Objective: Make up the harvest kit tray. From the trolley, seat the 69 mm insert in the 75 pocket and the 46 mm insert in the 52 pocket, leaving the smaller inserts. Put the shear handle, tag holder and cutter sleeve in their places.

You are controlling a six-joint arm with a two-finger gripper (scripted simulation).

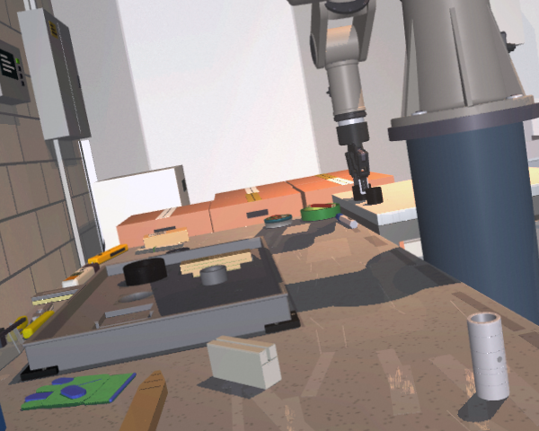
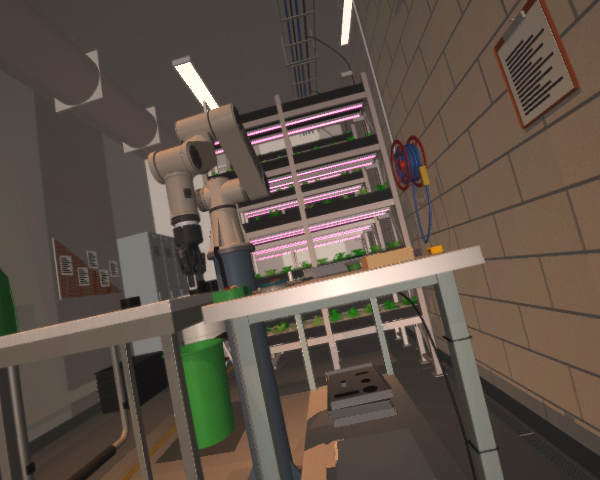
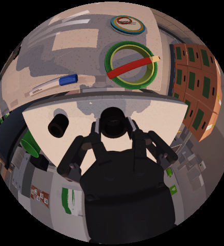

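Note:
A black ring insert (image 3: 114, 123) stands on the pale trolley top (image 1: 402, 197) beside the bench, and my gripper (image 3: 114, 125) is closed on it, a finger on each side of it. A smaller black insert (image 3: 56, 127) stands upright on the trolley, to the left in the wrist camera. The grey kit tray (image 1: 158, 297) sits on the bench with a large black insert (image 1: 144, 271) and a grey ring (image 1: 213, 274) inside. A grey cutter sleeve (image 1: 488, 356) stands upright near the bench's near edge, and a beige slotted block (image 1: 244, 360) lies in front of the tray.
The arm's blue pedestal (image 1: 474, 218) rises between the trolley and the sleeve. A green tape roll (image 3: 130, 65) with a red pencil (image 3: 132, 67) across it, a marker (image 3: 54, 84) and a round dish (image 3: 127, 24) lie on the bench by the trolley edge. Orange cartons (image 1: 256, 204) line the far side.

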